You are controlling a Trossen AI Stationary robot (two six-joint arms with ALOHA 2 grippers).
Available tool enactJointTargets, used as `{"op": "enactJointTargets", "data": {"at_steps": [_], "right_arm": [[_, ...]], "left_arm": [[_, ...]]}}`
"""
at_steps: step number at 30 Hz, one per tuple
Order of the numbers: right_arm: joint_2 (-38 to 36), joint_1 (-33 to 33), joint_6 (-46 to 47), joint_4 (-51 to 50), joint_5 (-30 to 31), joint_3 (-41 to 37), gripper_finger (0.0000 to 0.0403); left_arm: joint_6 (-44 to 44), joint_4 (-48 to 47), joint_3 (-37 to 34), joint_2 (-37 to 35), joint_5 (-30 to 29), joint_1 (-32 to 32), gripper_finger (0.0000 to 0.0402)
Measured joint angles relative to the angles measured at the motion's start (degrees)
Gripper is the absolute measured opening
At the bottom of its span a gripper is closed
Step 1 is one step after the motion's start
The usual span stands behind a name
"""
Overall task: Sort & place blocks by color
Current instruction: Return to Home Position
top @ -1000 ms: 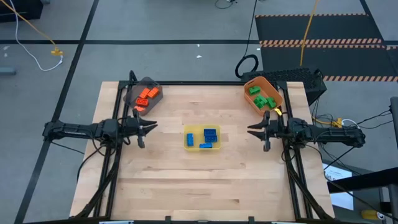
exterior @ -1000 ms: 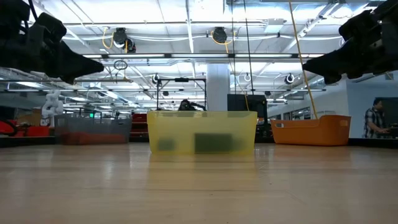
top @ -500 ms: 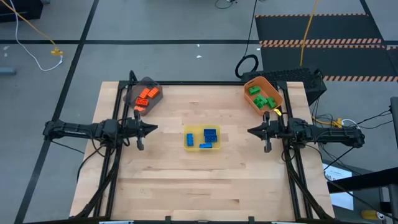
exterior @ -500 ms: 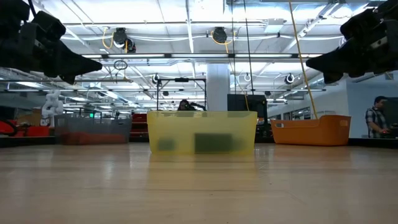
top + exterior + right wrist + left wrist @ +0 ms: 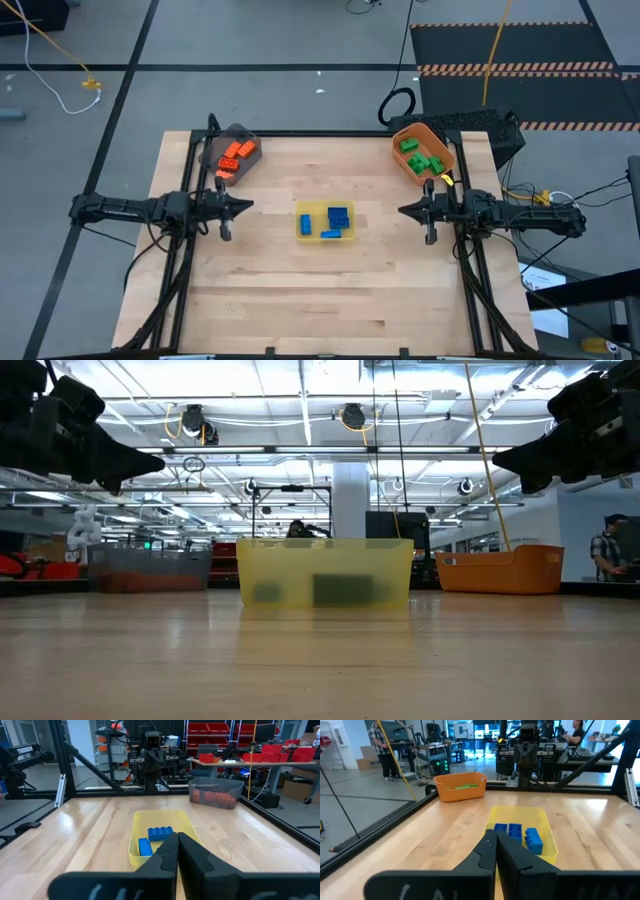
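Blue blocks (image 5: 331, 222) lie in the yellow bin (image 5: 300, 233) at the table's middle. Orange blocks (image 5: 236, 156) lie in the grey bin (image 5: 216, 145) at the far left. Green blocks (image 5: 422, 158) lie in the orange bin (image 5: 443, 148) at the far right. My left gripper (image 5: 250, 206) hangs shut above the table's left edge, pointing level toward the yellow bin, with nothing in it. My right gripper (image 5: 401, 210) hangs shut above the right edge, pointing level at the same bin, also with nothing in it.
A black metal frame (image 5: 180, 240) runs along the table's left, right and far edges. Bare wood (image 5: 320, 300) lies between the yellow bin and the near edge. A person (image 5: 603, 555) stands in the room beyond the table.
Both grippers have shut on nothing, each staying where it was above its own side of the table. The blocks and bins have not moved.
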Motion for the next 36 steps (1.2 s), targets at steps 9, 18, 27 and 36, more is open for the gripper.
{"op": "enactJointTargets", "data": {"at_steps": [9,18,27,36], "right_arm": [[0.00,0.00,1.32,0.15,0.06,0.01,0.0002],[0.00,0.00,1.31,0.24,0.06,0.02,0.0002],[0.00,0.00,1.31,0.30,0.06,0.02,0.0002],[0.00,0.00,1.31,0.31,0.06,0.02,0.0002]], "left_arm": [[-1.62,0.37,-0.02,0.00,0.00,0.00,0.0027],[-1.73,0.43,-0.02,0.00,-0.02,0.00,0.0037],[-1.71,0.48,-0.02,0.00,-0.02,0.00,0.0037],[-1.70,0.52,-0.02,0.00,-0.02,0.00,0.0037]]}}
